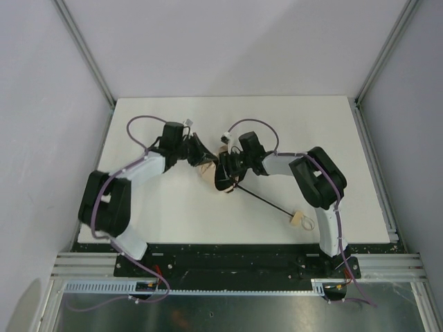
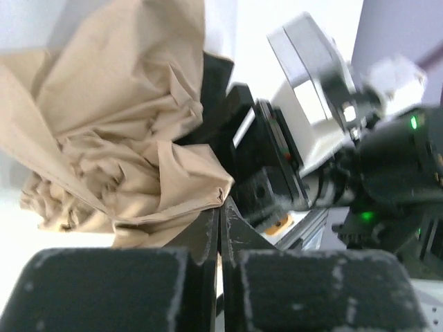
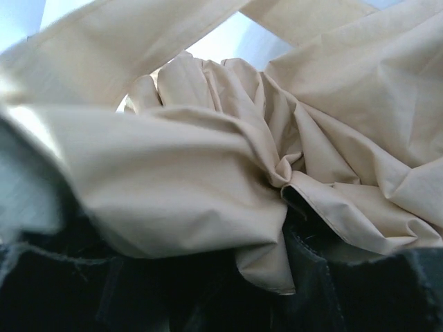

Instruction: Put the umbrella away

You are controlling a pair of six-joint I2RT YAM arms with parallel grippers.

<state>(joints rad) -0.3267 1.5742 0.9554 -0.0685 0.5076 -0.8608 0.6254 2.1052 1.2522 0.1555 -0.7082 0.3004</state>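
Note:
The umbrella lies at the table's middle. Its crumpled beige canopy [image 1: 208,171] sits between both grippers, and its thin black shaft [image 1: 266,202] runs out to the small tan handle [image 1: 299,221] at the front right. My left gripper [image 2: 220,206] [image 1: 206,160] has its jaws pressed together, with a hem corner of the canopy [image 2: 124,138] caught at the tips. My right gripper [image 3: 228,277] [image 1: 223,176] is buried in the canopy [image 3: 228,173]. Its dark fingers [image 3: 332,283] stand apart, and a loose fold hangs between them.
The white table top [image 1: 152,221] ends in a black rail [image 1: 235,256] at the near edge where the arms are bolted. Grey walls with metal posts [image 1: 86,52] close in both sides. In the left wrist view the right arm's wrist [image 2: 325,111] is close behind the canopy.

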